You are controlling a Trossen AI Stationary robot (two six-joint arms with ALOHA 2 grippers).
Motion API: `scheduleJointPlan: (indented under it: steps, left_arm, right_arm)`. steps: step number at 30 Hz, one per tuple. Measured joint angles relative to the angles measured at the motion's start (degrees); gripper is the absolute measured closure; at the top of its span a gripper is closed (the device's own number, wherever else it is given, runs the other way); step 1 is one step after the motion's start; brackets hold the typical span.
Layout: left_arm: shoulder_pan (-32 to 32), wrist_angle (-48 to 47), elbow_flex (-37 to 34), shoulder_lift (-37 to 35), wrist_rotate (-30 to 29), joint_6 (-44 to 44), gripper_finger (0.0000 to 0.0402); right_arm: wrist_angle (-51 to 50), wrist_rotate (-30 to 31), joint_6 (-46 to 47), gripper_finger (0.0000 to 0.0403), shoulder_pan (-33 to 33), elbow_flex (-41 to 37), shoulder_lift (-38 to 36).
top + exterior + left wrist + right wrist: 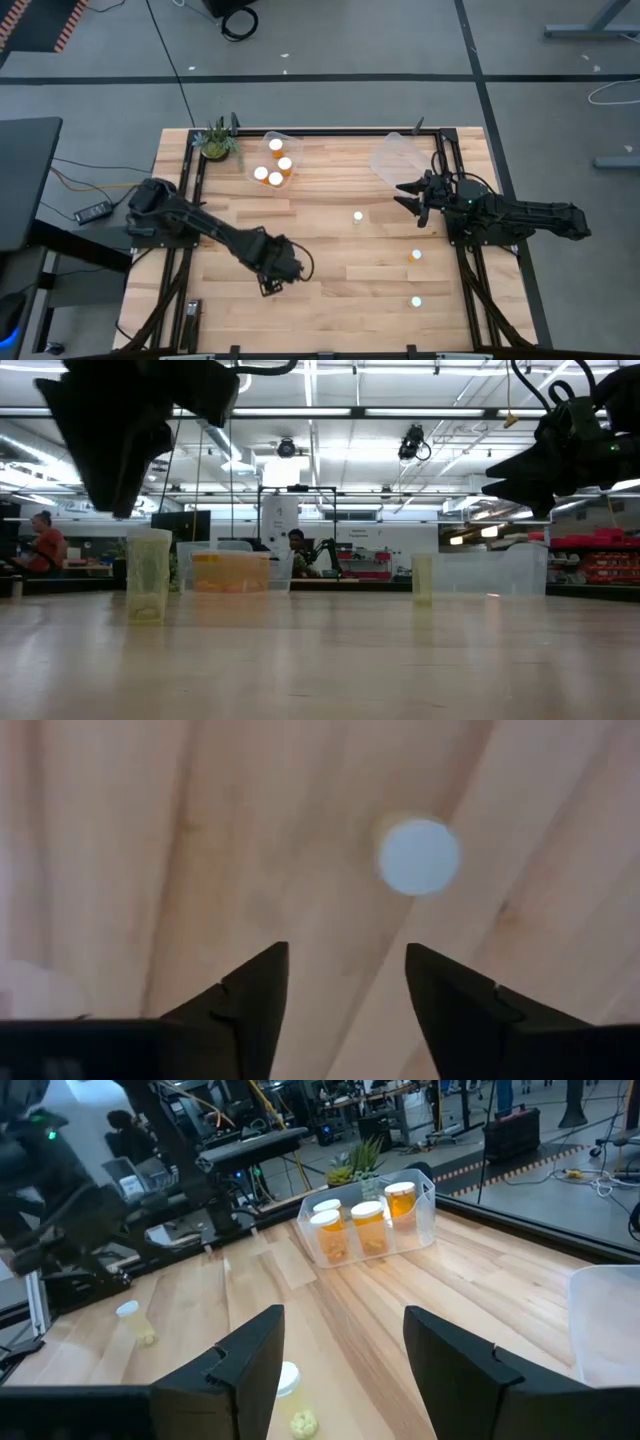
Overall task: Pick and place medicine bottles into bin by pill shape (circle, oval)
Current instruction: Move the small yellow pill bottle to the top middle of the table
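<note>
Bottle [419,857] stands upright on the table, cap up, directly below and just fwd of the left gripper [346,982], whose fingers are apart w/ nothing held, while the right gripper [418,197] waits open beside the empty bin [400,158].

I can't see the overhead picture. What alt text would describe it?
Seen from above, two dark robot arms reach over a wooden table. One clear bin holds four white-capped bottles, another bin looks empty, and three bottles stand loose. Both the left gripper and right gripper hold nothing.
</note>
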Motion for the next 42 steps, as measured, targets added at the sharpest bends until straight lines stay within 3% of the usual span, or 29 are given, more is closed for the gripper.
scheduleJointPlan:
  steps: [8,15,22,37,42]
  left_arm:
    - [-0.69,4.81,-0.01,6.80,2.76,-0.25,0.0143]
    - [0.57,9.86,-0.01,8.48,5.85,0.63,0.0143]
    - [1.94,9.94,0.00,8.62,3.64,0.01,0.0173]
    - [2.18,10.94,0.01,8.85,3.66,0.18,0.0285]
    - [2.48,10.92,0.01,8.85,3.71,0.24,0.0295]
  right_arm:
    - [0.01,0.01,0.00,0.0189,0.00,0.00,0.20]
    - [0.01,0.01,0.00,0.0189,0.02,0.00,0.20]
    - [0.01,0.01,0.00,0.0189,0.01,0.00,0.20]
    - [0.03,0.01,0.00,0.0189,0.02,0.00,0.20]
    - [0.03,0.01,0.00,0.0189,0.02,0.00,0.20]
